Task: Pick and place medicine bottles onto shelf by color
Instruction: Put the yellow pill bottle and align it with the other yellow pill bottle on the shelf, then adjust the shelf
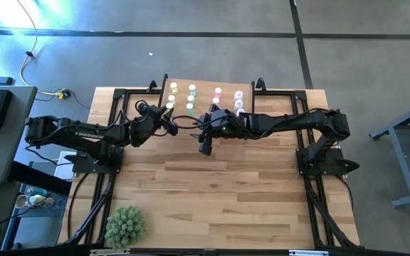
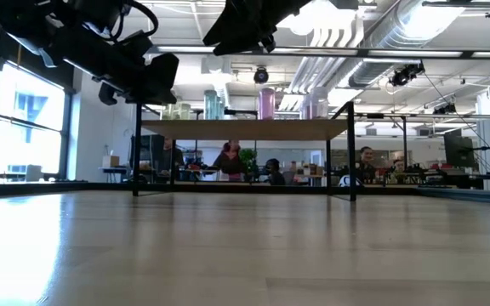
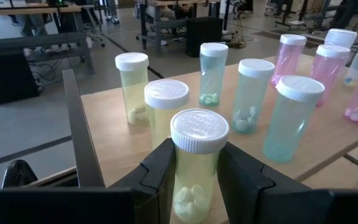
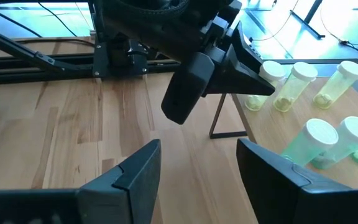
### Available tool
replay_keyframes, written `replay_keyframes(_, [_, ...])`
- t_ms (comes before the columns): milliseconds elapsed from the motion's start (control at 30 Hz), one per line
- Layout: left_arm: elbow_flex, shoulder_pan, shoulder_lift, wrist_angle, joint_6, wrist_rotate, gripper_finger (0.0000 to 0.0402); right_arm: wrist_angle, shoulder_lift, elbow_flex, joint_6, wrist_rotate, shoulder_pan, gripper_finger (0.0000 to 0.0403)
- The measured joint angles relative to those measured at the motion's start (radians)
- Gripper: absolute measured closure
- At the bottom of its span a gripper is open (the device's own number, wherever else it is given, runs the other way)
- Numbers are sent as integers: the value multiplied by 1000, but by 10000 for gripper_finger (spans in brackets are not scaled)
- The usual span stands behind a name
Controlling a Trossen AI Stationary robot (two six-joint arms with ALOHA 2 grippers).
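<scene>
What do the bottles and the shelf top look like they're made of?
Bottles: likely tinted translucent plastic, since the pills show through; caps opaque white, ribbed, matte. Shelf: pale wood or laminate, smooth and satin, with faint grain; which of the two is unclear.

Four cameras set around the shelf [image 1: 206, 97].

One looks straight down from well above the shelf, taking in the whole worktop [image 1: 219, 192]; one sits at worktop level, facing the shelf's front edge with the room behind. The left wrist camera is close over the shelf's bottles [image 3: 213, 71]; the right wrist camera looks at the shelf's corner. All four share the shelf.
</scene>
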Motion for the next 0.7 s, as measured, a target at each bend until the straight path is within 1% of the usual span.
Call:
replay_keyframes(200, [0,0,0,-1,0,1,307,0,0,0,0,0,0,201])
replay_keyframes(300, [0,0,0,-1,0,0,300,0,0,0,0,0,0,201])
replay_keyframes(700, [0,-1,0,1,2,0,222,0,0,0,0,0,0,201])
